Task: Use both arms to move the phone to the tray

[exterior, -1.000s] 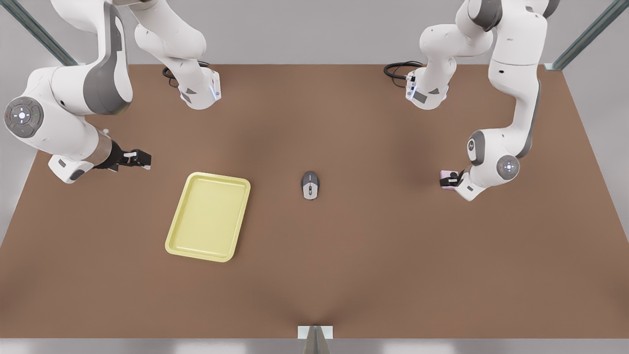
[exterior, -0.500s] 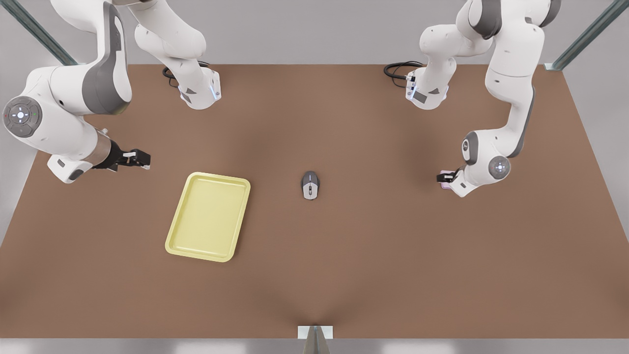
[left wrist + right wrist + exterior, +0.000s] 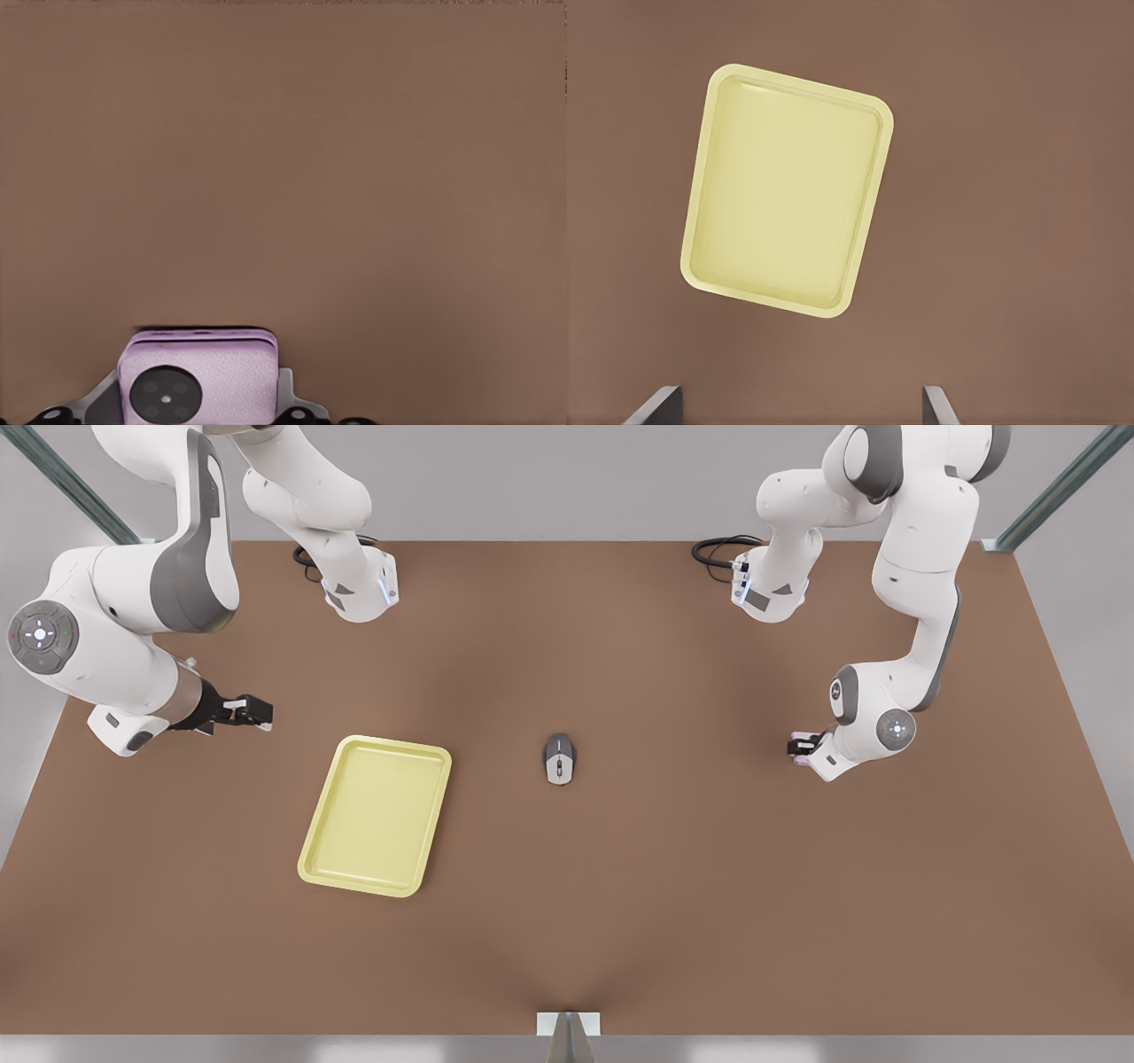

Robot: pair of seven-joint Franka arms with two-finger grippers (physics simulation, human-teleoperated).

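Observation:
The pale pink phone [image 3: 801, 740] is well in from the table's edge, toward the front view's right. My left gripper [image 3: 797, 747] is down at it. In the left wrist view the phone [image 3: 199, 381] sits between the grey fingers [image 3: 104, 398], one black camera circle facing the lens, and the gripper looks shut on it. The pale yellow tray [image 3: 376, 815] lies empty toward the front view's left. My right gripper [image 3: 254, 711] hovers open beyond the tray's far corner. The tray [image 3: 788, 190] lies ahead of its spread fingertips [image 3: 656, 403] in the right wrist view.
A grey computer mouse [image 3: 559, 759] sits mid-table between the tray and the phone. Both arm bases [image 3: 359, 593] [image 3: 769, 593] stand at the far edge with black cables. A metal bracket [image 3: 568, 1025] marks the near edge.
The left arm's wrist and elbow have shifted slightly toward the front view's left, and the phone has moved a little that way with the gripper. The right arm has barely moved.

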